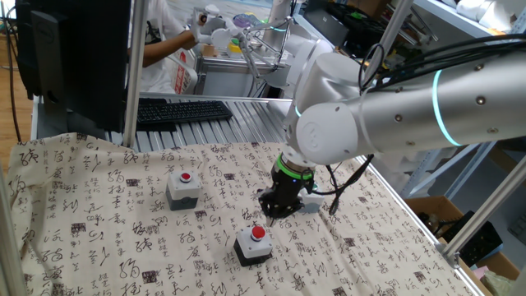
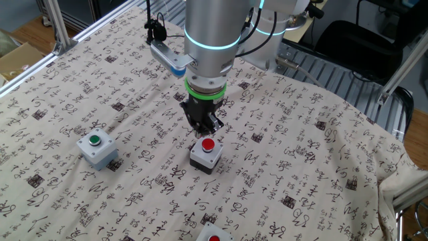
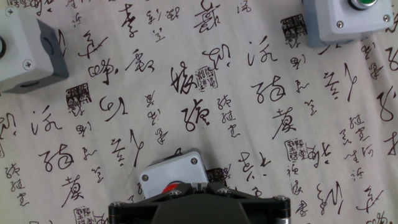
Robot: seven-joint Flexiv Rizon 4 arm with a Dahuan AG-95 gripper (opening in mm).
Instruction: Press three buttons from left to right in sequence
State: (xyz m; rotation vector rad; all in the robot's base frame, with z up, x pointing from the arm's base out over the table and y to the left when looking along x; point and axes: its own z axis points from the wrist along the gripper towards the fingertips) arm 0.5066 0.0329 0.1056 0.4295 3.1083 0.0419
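Three button boxes on cloth (image 2: pixel 321 134); hand (image 2: pixel 203 126) above middle box (image 2: pixel 205 154), grip state unclear

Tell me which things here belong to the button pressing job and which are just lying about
Job: grey box with small red button; black-and-white box with red dome button; light grey box with green button; gripper.
Lying about: printed cloth; keyboard.

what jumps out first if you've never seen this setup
The big silver arm with its glowing teal ring dominates, its gripper poised just above the middle box's red dome button. Below lies a cream cloth printed with black calligraphy, the green-button box off to one side.
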